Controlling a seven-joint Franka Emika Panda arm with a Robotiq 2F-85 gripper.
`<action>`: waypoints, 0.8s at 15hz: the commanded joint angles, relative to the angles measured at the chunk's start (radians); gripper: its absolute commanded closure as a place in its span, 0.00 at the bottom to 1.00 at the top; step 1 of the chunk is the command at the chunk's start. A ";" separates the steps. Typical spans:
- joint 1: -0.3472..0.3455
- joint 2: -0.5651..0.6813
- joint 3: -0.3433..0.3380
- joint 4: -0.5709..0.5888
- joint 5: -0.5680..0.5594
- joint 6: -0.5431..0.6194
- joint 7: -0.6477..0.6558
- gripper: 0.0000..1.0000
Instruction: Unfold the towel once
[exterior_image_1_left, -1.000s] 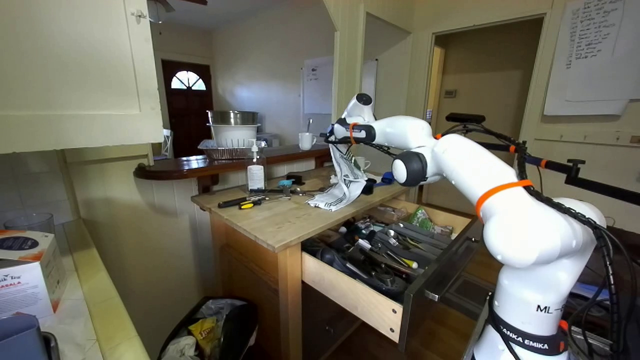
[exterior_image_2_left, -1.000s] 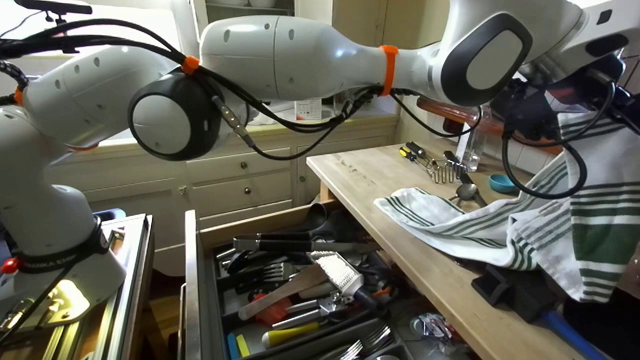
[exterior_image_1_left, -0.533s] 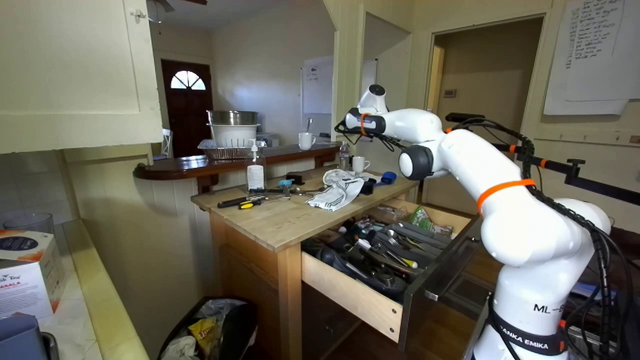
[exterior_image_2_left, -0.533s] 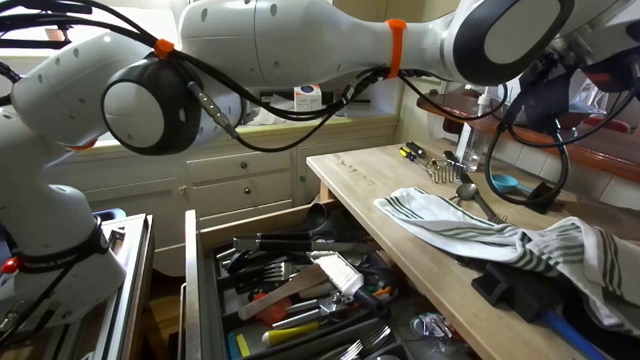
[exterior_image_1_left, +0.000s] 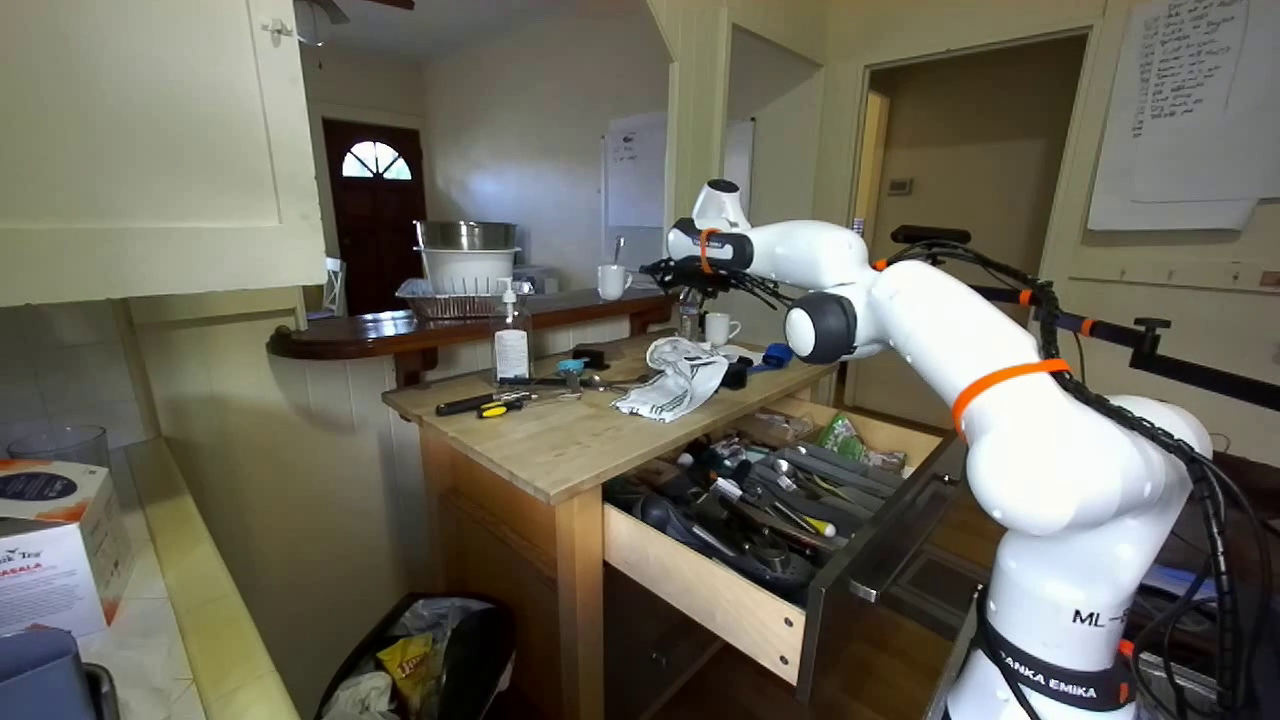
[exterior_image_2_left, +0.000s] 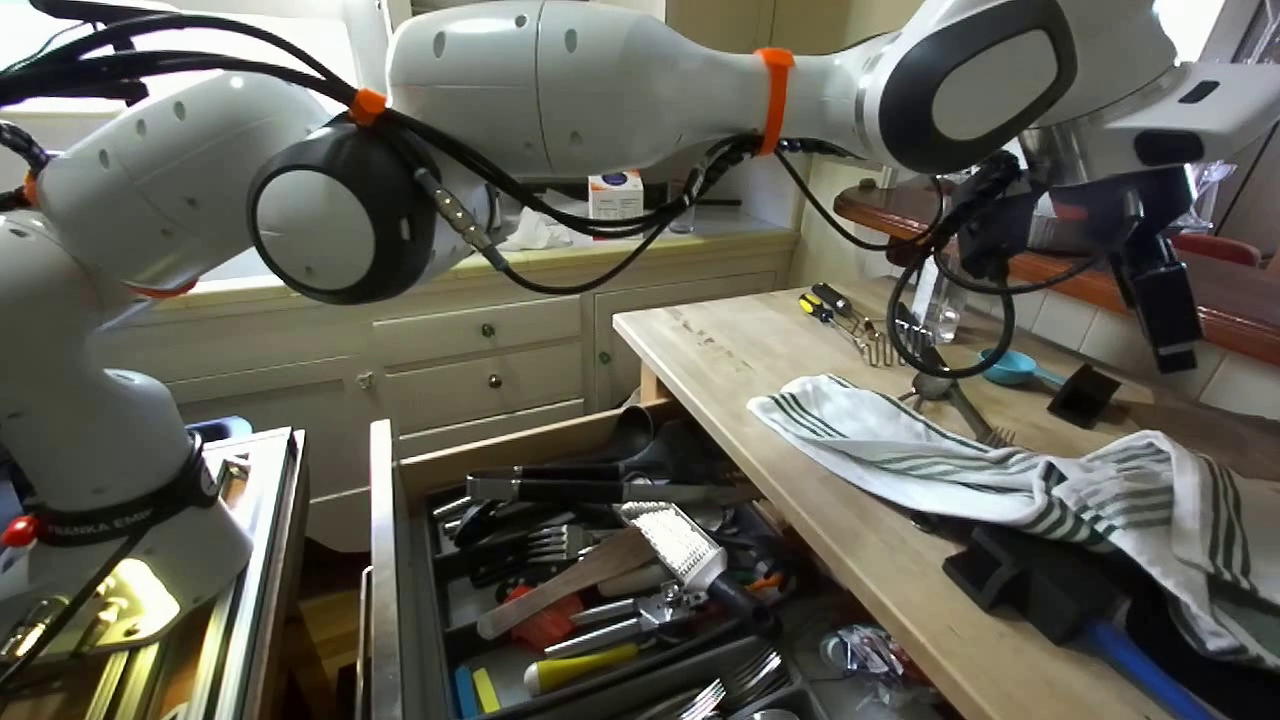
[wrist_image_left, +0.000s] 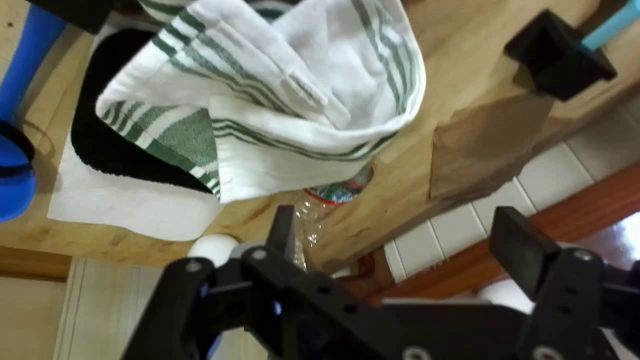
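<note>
The white towel with dark green stripes lies crumpled and partly folded on the wooden counter, in both exterior views (exterior_image_1_left: 680, 378) (exterior_image_2_left: 1000, 490). One end stretches out along the counter's front edge. In the wrist view the towel (wrist_image_left: 295, 115) shows loose folds, with a corner over a black pad. My gripper (wrist_image_left: 397, 230) is open and empty, its fingers wide apart. It hovers above the back part of the counter, clear of the towel, in an exterior view (exterior_image_2_left: 1160, 300). The towel's far end is cut off in that view.
An open drawer (exterior_image_2_left: 600, 580) full of utensils sits below the counter front. A blue-handled tool (exterior_image_2_left: 1140, 660), a plastic bottle (wrist_image_left: 310, 220), a white mug (exterior_image_1_left: 720, 328) and a teal scoop (exterior_image_2_left: 1010, 367) surround the towel. A raised wooden ledge (exterior_image_1_left: 560, 312) runs behind.
One second ago the towel hung from my gripper. It was let go and dropped crumpled onto the counter. The arm rose and pulled back, then came down and forward again, with the gripper open.
</note>
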 joint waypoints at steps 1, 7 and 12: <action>-0.005 -0.030 -0.005 -0.006 -0.022 -0.173 -0.127 0.00; -0.043 -0.138 0.070 -0.022 0.032 -0.454 -0.414 0.00; -0.036 -0.169 0.128 -0.022 0.068 -0.651 -0.535 0.00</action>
